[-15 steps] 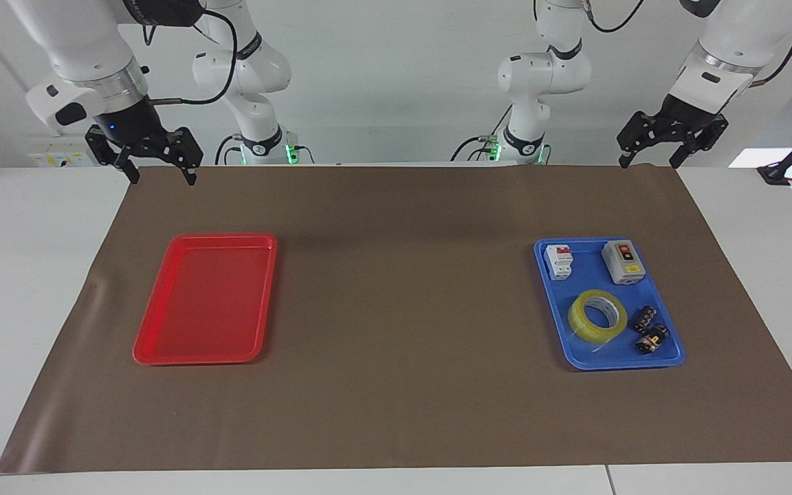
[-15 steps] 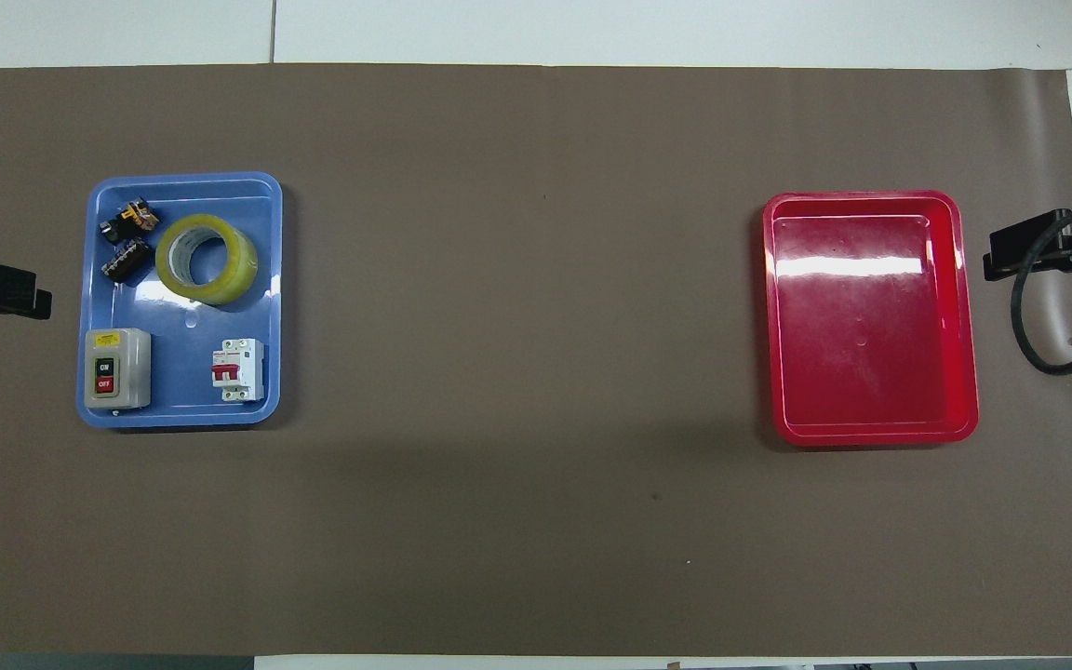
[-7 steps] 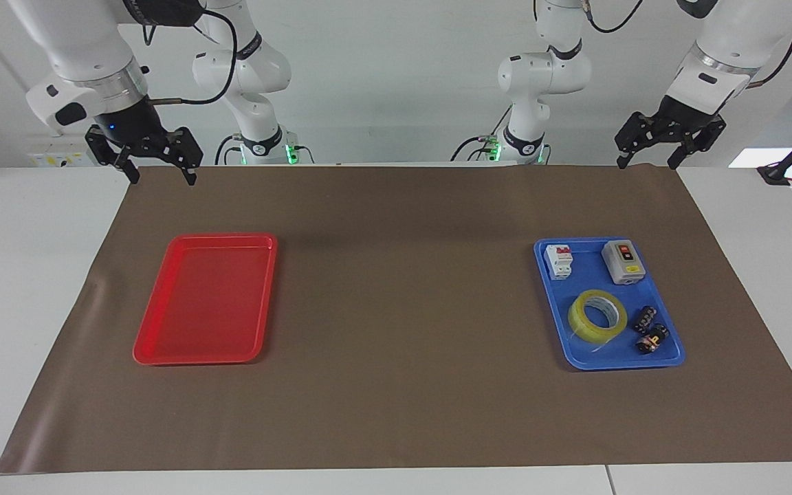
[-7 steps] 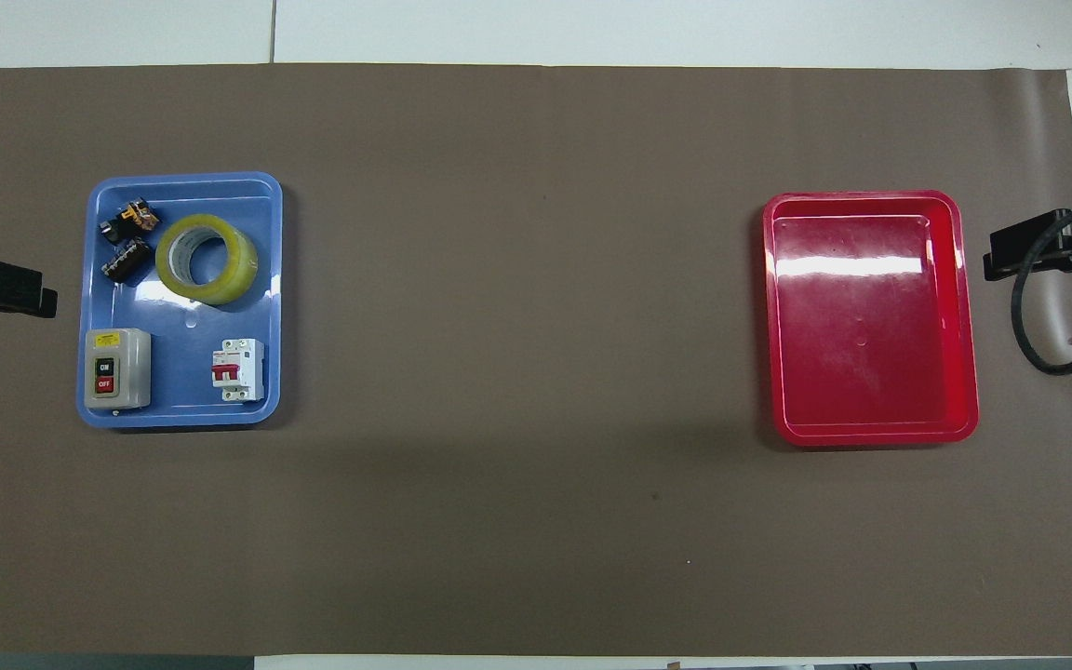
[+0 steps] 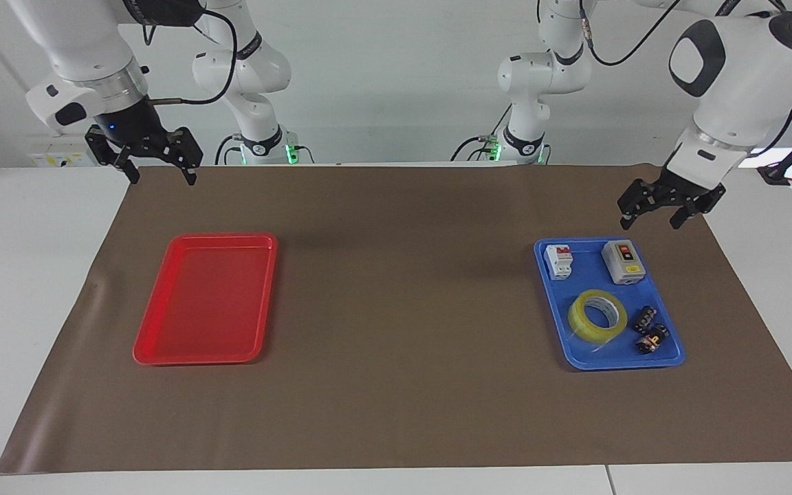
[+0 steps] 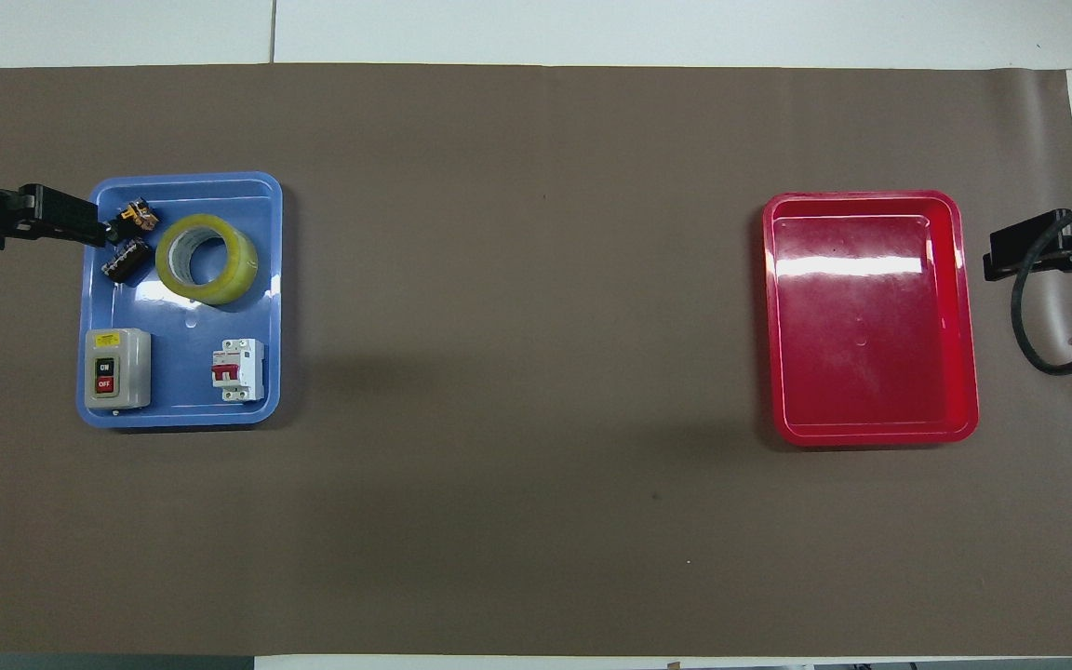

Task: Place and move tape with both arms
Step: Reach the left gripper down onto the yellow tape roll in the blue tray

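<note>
The left arm (image 5: 740, 75) is the only thing that moves. Before, its big white elbow is out of sight and the left gripper (image 5: 650, 221) hangs up by the 12 o'clock edge of the brown mat (image 5: 396, 412) in the facing view. Now the elbow swings into sight. The gripper comes down toward 6 o'clock, to just above the blue tray (image 5: 575, 354). In the overhead view it slides toward 3 o'clock, over the tray's edge.

grey switch box (image 6: 116, 368), "ON", "OFF" buttons
</note>
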